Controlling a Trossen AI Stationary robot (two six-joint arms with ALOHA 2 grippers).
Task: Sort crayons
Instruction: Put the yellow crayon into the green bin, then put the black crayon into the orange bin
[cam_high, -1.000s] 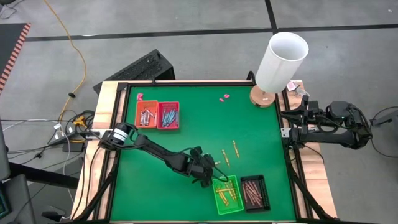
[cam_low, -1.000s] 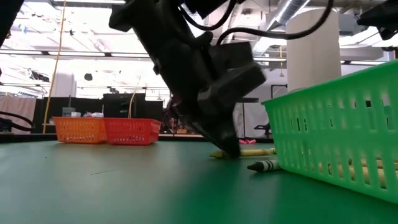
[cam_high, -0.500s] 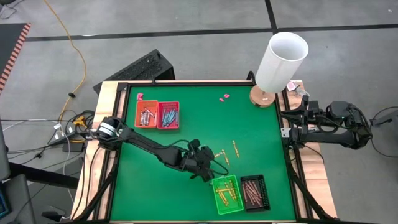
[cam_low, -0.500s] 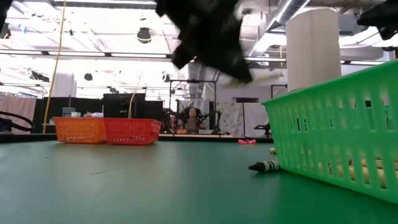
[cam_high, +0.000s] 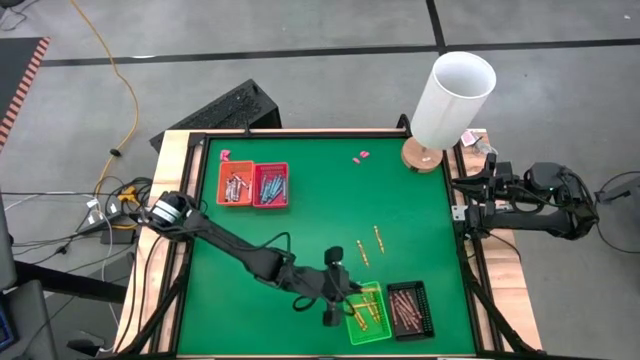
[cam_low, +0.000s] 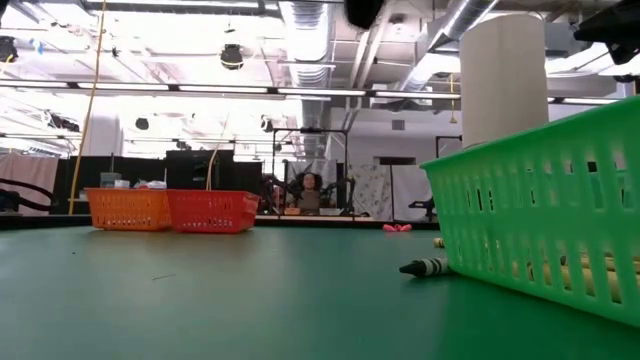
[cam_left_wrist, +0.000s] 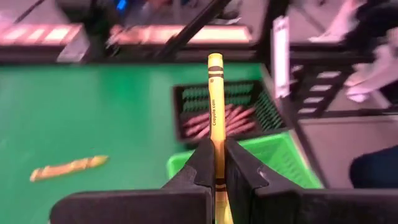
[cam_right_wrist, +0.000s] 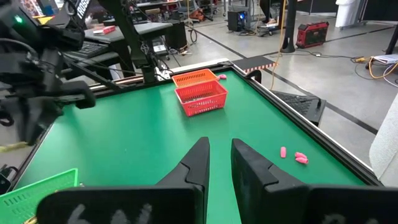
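Left tool (cam_left_wrist: 217, 163) clamped on yellow crayon (cam_left_wrist: 215, 106), long axis pointing forward past fingertips, raised above desk (cam_high: 290, 235). Green tray (cam_high: 366, 312) just beside, ahead. Right tool (cam_right_wrist: 219, 163) slightly apart, empty, parked desk edge.

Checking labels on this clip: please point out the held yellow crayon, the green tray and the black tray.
yellow crayon (cam_left_wrist: 215, 93): left wrist view, middle of its paper wrap.
green tray (cam_high: 352, 326): high view, its left wall.
black tray (cam_left_wrist: 255, 91): left wrist view, its far wall.
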